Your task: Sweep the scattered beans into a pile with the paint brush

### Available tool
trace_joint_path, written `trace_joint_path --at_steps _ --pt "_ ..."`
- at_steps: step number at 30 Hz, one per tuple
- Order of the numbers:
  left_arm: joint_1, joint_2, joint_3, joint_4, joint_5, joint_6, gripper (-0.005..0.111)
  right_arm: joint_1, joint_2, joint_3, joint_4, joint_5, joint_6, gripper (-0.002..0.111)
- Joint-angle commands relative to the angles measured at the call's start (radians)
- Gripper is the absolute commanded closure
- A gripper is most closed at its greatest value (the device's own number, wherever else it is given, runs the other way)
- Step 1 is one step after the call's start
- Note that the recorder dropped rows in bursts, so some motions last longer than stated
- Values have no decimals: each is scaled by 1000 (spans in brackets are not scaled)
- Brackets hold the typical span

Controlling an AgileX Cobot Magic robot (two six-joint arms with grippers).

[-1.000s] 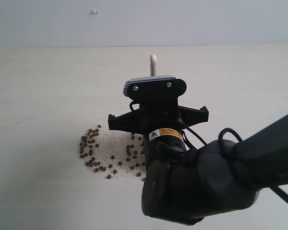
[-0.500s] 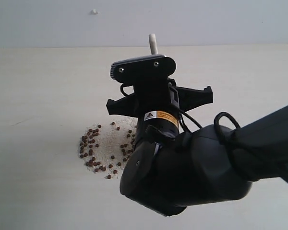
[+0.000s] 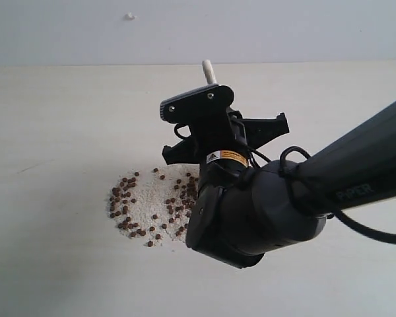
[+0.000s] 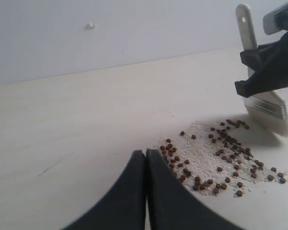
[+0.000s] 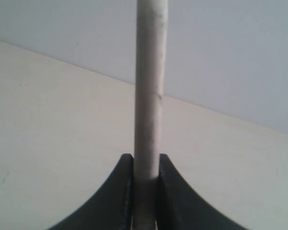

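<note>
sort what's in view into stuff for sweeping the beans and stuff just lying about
For the job:
- beans
- brush
- right gripper, jaws shut on the brush handle

Just lying about:
- pale crumbs among the beans
- speck on the wall
- left gripper, jaws shut on nothing

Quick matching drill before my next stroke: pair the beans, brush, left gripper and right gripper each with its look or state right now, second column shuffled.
Column one:
1. beans
2. brush
3. left gripper
4. right gripper

Column two:
A. fingers shut on a handle
B. silver ferrule, pale handle
C. strewn over pale crumbs
D. fingers shut, holding nothing

Pairs: 1-C, 2-B, 3-D, 4-A
</note>
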Motion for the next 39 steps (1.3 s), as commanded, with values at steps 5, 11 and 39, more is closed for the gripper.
trace_joint_path --at_steps 5,11,39 --pt "-4 -3 4 1 -2 3 107 -6 3 -5 -210 60 140 108" --pt "-4 -3 4 1 -2 3 107 -3 -5 -7 -338 142 158 108" --pt "-4 -3 4 0 0 3 107 281 -42 -15 486 28 -80 108"
